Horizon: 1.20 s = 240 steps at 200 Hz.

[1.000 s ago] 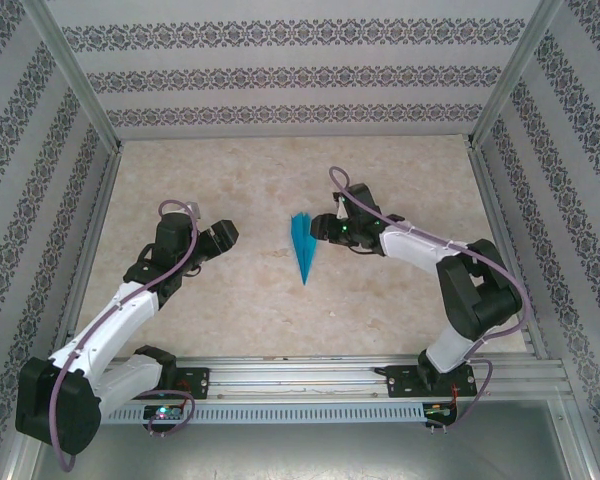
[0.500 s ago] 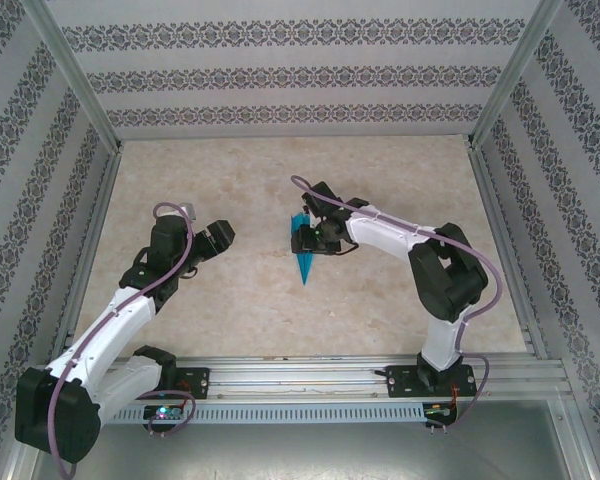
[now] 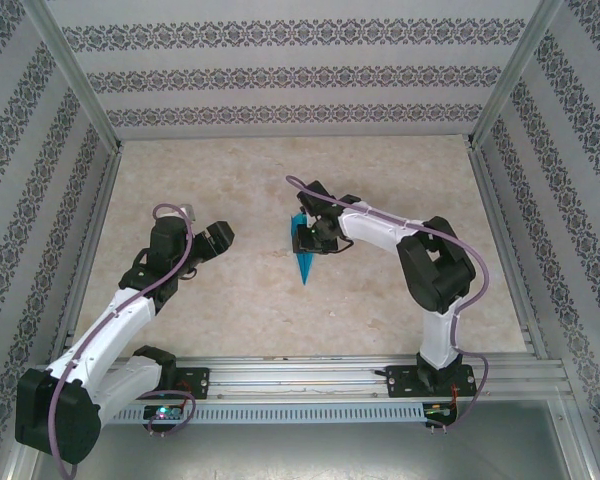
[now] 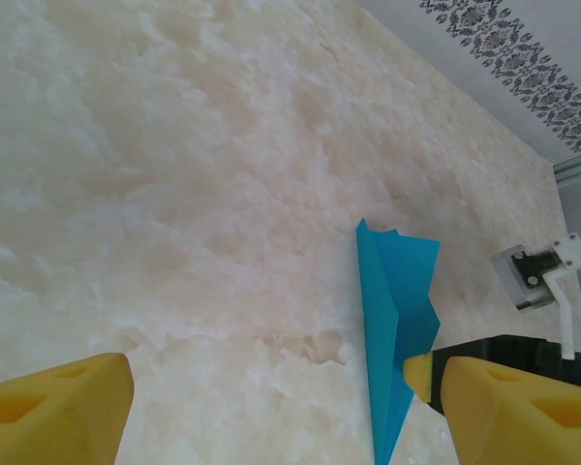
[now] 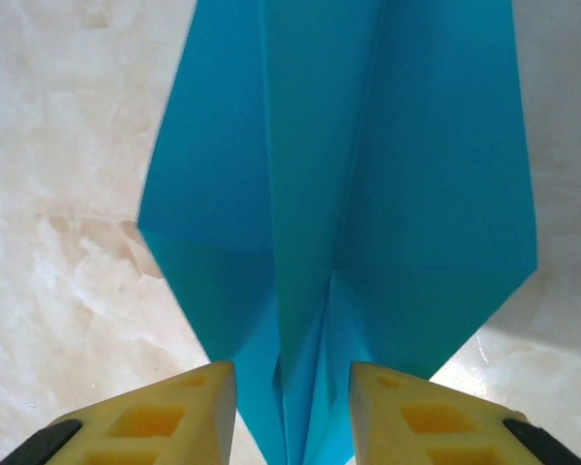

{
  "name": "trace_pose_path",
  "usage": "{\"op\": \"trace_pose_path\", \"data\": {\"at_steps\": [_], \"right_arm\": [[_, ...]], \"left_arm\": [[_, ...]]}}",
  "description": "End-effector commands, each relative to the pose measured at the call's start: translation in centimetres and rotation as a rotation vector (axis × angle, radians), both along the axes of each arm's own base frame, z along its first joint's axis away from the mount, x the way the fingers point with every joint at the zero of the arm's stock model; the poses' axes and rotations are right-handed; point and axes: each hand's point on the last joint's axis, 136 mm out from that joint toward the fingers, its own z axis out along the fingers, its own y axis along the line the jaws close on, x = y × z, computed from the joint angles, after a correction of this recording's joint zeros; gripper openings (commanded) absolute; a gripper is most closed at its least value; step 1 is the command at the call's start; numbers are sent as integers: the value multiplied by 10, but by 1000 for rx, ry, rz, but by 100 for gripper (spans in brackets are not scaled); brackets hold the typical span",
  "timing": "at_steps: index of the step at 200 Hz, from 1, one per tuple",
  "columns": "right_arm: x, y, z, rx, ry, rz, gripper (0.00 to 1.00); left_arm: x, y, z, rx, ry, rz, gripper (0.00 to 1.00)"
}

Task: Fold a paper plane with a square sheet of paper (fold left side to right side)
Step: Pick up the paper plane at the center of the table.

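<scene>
The right gripper (image 5: 292,397), narrowed, straddles the centre fold of the paper plane (image 5: 339,194) lying mid-table (image 3: 230,300); whether it pinches is unclear. The left gripper (image 4: 286,407) gapes wide, empty. A second ago the right one stood beside the plane, wider.

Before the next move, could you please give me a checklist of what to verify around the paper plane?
1. The paper plane lies on the table: ok.
2. The right gripper straddles the plane's centre fold: ok.
3. The right gripper is firmly shut on that fold: cannot tell.
4. The left gripper is open and apart from the plane: ok.
</scene>
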Motion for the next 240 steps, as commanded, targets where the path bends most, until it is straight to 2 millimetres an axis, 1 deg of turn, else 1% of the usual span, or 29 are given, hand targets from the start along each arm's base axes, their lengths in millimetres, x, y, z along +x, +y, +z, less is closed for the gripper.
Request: {"op": "trace_pose_path", "data": {"at_steps": [1,18,69,191,214,226,240], "right_arm": [[1,-2,-4,-49,0,7,36],[1,-3,-5,-59,-1,7,36],[0,-1,-13,-75,13,13,22],[-3,6,-35,-172,28,24,15],[-3,8,-33,-172,25,22,12],[-2,10,-28,-169,17,23,10],[1,10,-17,-163,-5,19,6]], "left_arm": [[-4,6,-3,16,10,3,83],[-4,6,-3,16,9,5,83],[-4,6,-3,15,11,4,83],[-4,8,-3,14,9,8,83],[-4,8,-4,14,10,7,83],[-4,9,-3,17,9,7,84],[-4,9,-1,19,6,6,84]]}}
